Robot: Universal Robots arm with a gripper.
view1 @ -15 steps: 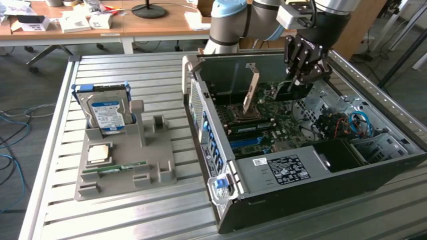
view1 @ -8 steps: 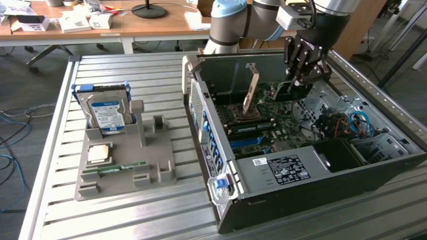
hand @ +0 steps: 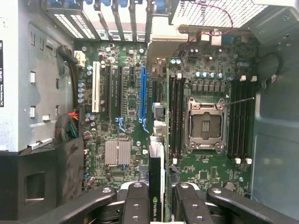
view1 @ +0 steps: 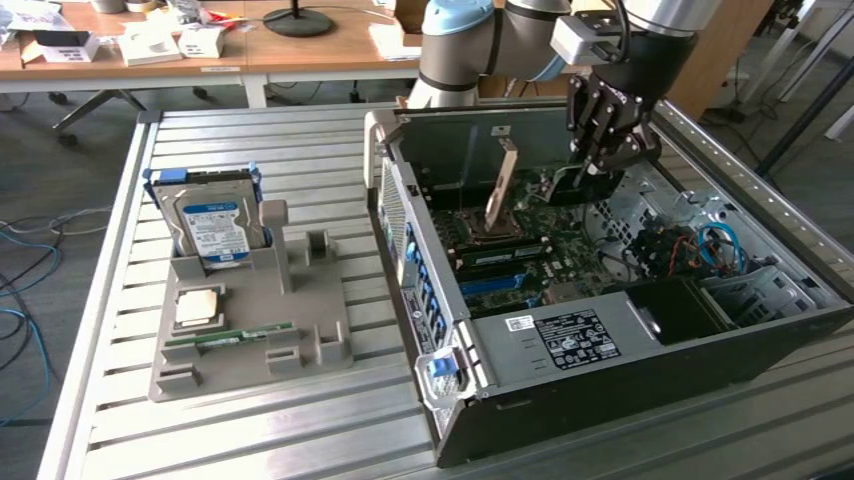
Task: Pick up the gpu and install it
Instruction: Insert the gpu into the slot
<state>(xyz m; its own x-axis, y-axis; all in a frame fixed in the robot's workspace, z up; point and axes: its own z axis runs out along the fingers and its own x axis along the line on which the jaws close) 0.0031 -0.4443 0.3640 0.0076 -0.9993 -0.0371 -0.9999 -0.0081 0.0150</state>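
My gripper reaches down into the open computer case and is shut on the gpu, which hangs edge-on just above the motherboard. The wrist view looks straight down the card: the gpu shows as a narrow black and green edge with a logo, clamped between two black fingers. It runs alongside the blue expansion slot, between that slot and the memory slots. I cannot tell whether the card touches a slot.
The empty CPU socket lies beside the card. On the slatted table a grey holder carries a hard drive, a chip and a memory stick. Case walls and cables crowd the gripper.
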